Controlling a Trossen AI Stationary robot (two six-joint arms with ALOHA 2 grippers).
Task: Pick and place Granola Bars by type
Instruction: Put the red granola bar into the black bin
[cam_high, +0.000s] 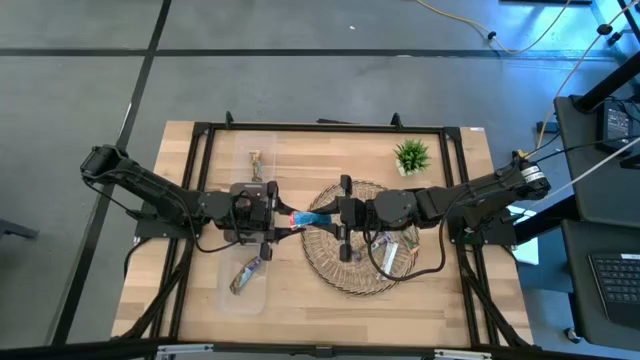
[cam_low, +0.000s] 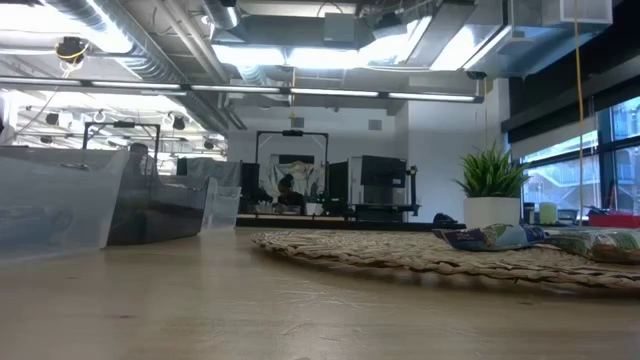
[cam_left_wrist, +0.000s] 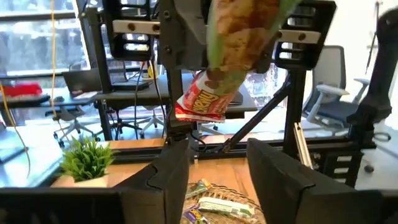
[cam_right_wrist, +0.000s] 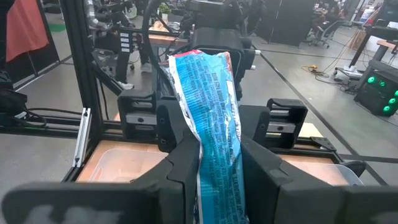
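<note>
A blue granola bar (cam_high: 311, 218) with a red-and-white end (cam_left_wrist: 202, 104) is held level above the table between the two grippers. My right gripper (cam_high: 330, 217) is shut on it. My left gripper (cam_high: 277, 215) faces it from the left, open; its fingers (cam_left_wrist: 166, 177) stand apart just below the bar's free end and do not touch it. Other bars (cam_high: 392, 246) lie on a round woven mat (cam_high: 330, 265). One bar (cam_high: 257, 162) lies in the far clear tray and another (cam_high: 245, 273) in the near one. My right gripper pinches the blue bar between its two fingers (cam_right_wrist: 180, 165) at its right-hand part (cam_right_wrist: 217, 155). The fingers come in level from the table's right and lie along the bar. The bar is lifted clear, and its free red-and-white end (cam_high: 297, 218) sticks out toward my left gripper.
Two clear plastic trays (cam_high: 238, 300) sit left of centre. The woven mat (cam_low: 400, 252) fills the middle right, with bars (cam_low: 490, 237) on it. A small potted plant (cam_high: 411, 156) stands at the far right. A black frame (cam_high: 320, 127) rims the table.
</note>
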